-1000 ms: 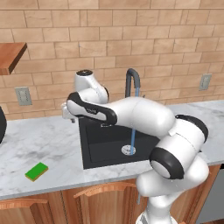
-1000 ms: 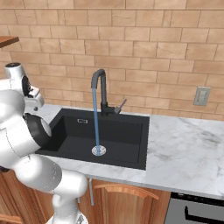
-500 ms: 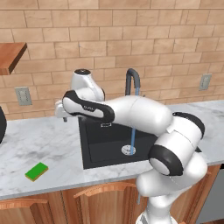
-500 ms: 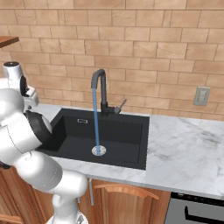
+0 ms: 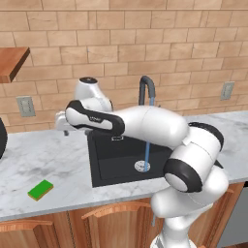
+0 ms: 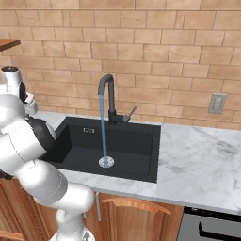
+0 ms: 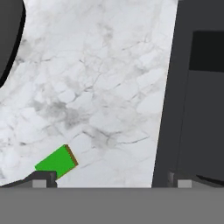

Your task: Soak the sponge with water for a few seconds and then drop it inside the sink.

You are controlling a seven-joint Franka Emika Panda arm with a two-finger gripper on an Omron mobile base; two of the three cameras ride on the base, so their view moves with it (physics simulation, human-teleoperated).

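Note:
The sponge [image 5: 40, 190], a green block with a yellow layer beneath, lies flat on the marble counter near its front left edge. My gripper [image 5: 64, 125] hangs open above the counter, just left of the black sink [image 5: 109, 164] and well behind the sponge. In the hand view the sponge [image 7: 57, 161] sits close to my left fingertip [image 7: 43, 178], with nothing between the fingers of the gripper [image 7: 111, 180]. A thin blue stream of water [image 5: 147, 147] runs from the black gooseneck tap [image 5: 146, 88] down to the drain [image 6: 106, 162].
A dark round object [image 5: 2, 140] stands at the counter's far left; it also shows top left in the hand view [image 7: 8, 39]. A wooden shelf [image 5: 12, 60] and a wall outlet [image 5: 25, 105] are behind it. Marble counter [image 6: 202, 160] stretches right of the sink.
The arm has swung the gripper leftward, from over the sink's left rim out above the counter. The jaws stayed open; the sponge has not moved and the water keeps running.

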